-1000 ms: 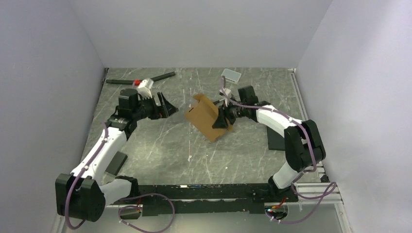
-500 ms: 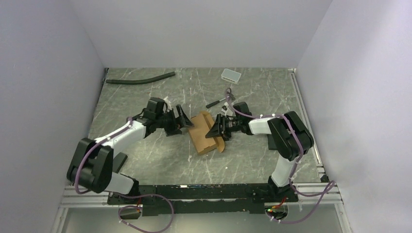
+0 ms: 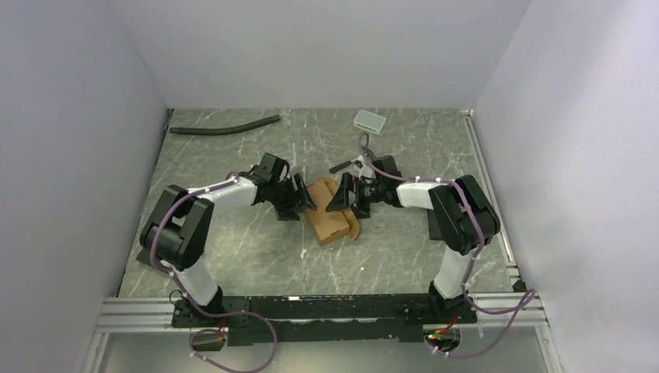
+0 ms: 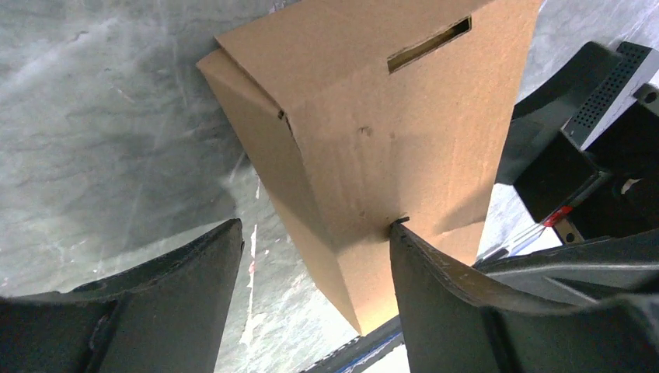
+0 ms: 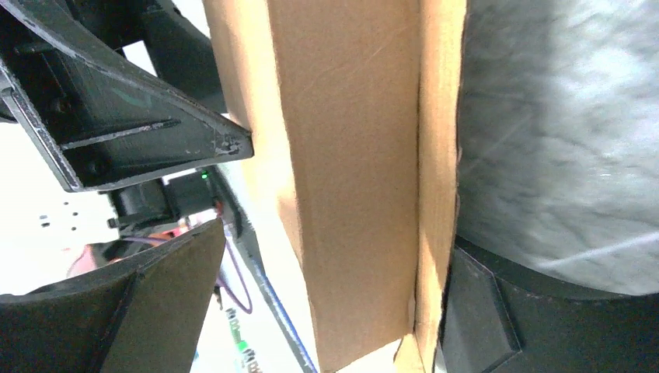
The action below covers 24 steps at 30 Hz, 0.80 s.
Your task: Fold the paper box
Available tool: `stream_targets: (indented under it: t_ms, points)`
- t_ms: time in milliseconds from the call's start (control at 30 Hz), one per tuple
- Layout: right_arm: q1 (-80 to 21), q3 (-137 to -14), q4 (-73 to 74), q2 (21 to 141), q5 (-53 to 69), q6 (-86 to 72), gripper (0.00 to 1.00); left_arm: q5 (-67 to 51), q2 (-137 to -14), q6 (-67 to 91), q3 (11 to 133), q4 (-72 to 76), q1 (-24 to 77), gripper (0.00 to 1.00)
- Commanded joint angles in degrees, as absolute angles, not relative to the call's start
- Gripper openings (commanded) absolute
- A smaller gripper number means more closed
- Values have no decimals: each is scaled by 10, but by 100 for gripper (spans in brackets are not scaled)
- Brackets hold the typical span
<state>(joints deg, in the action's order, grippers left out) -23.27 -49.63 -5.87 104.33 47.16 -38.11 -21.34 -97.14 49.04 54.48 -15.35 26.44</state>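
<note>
The paper box [image 3: 330, 218] is a small brown oblong carton lying on the table's middle, with a flap [image 3: 353, 231] sticking out at its near right. My left gripper [image 3: 301, 199] is open at the box's left far end. In the left wrist view [image 4: 315, 227] one fingertip [image 4: 404, 233] touches the box's slotted face [image 4: 373, 132], and the other finger is clear of it. My right gripper [image 3: 342, 197] is open at the box's right far end. In the right wrist view [image 5: 338, 237] the box [image 5: 357, 155] stands between the fingers, with one finger [image 5: 489, 311] against the flap.
A black hose [image 3: 225, 126] lies at the far left. A small white-grey tray [image 3: 370, 120] sits at the far middle. A small black tool [image 3: 342, 165] lies just behind the right gripper. The left gripper's finger [image 5: 140, 116] shows in the right wrist view. Grey walls stand on three sides.
The box came down from a tilted hold in the air to lie on the table. My left arm swung right to the box. My right gripper drew in and opened.
</note>
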Motion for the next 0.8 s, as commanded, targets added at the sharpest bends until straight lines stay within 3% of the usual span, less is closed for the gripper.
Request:
stream_targets:
  t_ms: [0, 233, 433, 633, 767]
  points:
    - [-213, -524, 19, 1017, 408, -288, 100, -191, -1004, 475, 556, -185, 267, 73]
    - [-174, -536, 68, 966, 352, -215, 100, -192, -1008, 469, 564, -186, 266, 71]
    - [-172, -540, 52, 939, 388, -176, 97, -216, -1006, 480, 552, -152, 262, 65]
    - [-199, -586, 75, 1017, 434, -174, 65, -246, -1020, 493, 545, -119, 260, 56]
    - [-224, -598, 80, 1050, 459, -174, 49, -264, -1034, 498, 545, -98, 257, 50]
